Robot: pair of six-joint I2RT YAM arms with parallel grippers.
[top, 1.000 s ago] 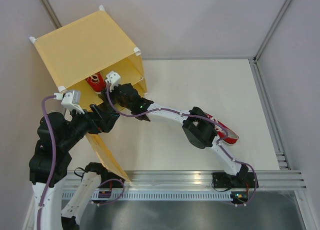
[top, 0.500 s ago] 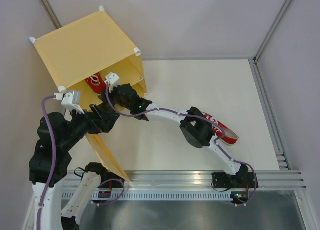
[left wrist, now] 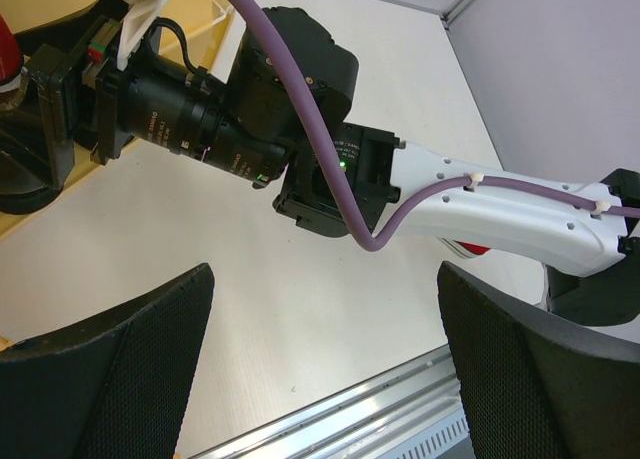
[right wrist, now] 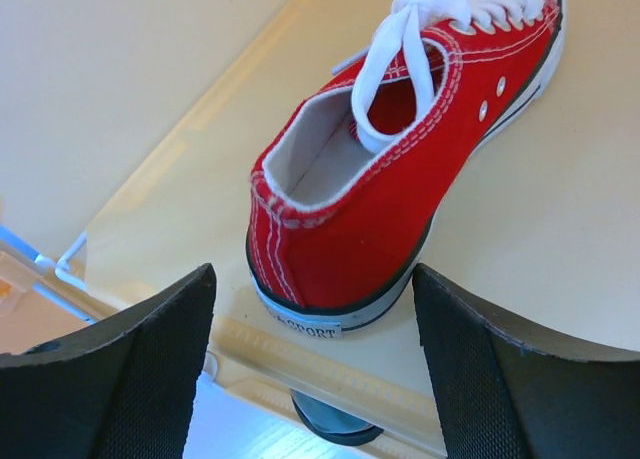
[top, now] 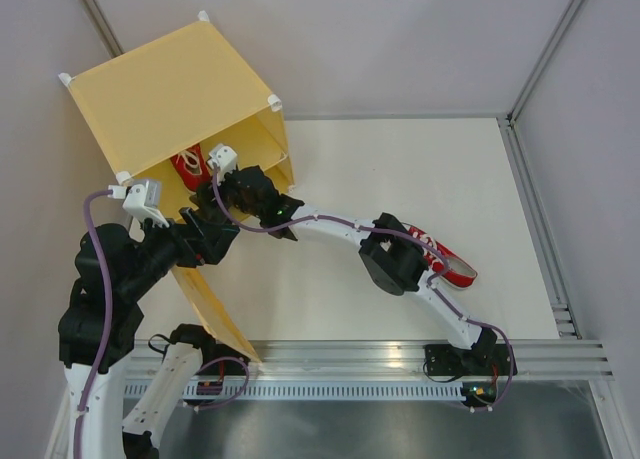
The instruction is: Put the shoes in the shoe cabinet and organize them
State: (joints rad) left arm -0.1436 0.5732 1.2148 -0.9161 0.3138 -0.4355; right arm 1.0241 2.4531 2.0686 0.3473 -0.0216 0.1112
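Here, my left end effector (left wrist: 325, 279) hangs over the bench (top: 400, 169), fingers apart, empty. One red sneaker (top: 455, 269) lies on the bench under my right arm (top: 340, 229). Farther in, my right end effector (right wrist: 312, 274) gapes inside the shoe cabinet (top: 170, 89), just behind the heel of the other red sneaker (right wrist: 380, 199), upright on the shelf (right wrist: 520, 239).

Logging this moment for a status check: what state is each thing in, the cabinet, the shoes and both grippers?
shoe cabinet: door swung open.
red sneaker on the shelf: upright on its sole, not gripped.
red sneaker on the table: outside the cabinet, not gripped.
left gripper: open, empty.
right gripper: open, fingers either side of the shelf sneaker's heel, apart from it.
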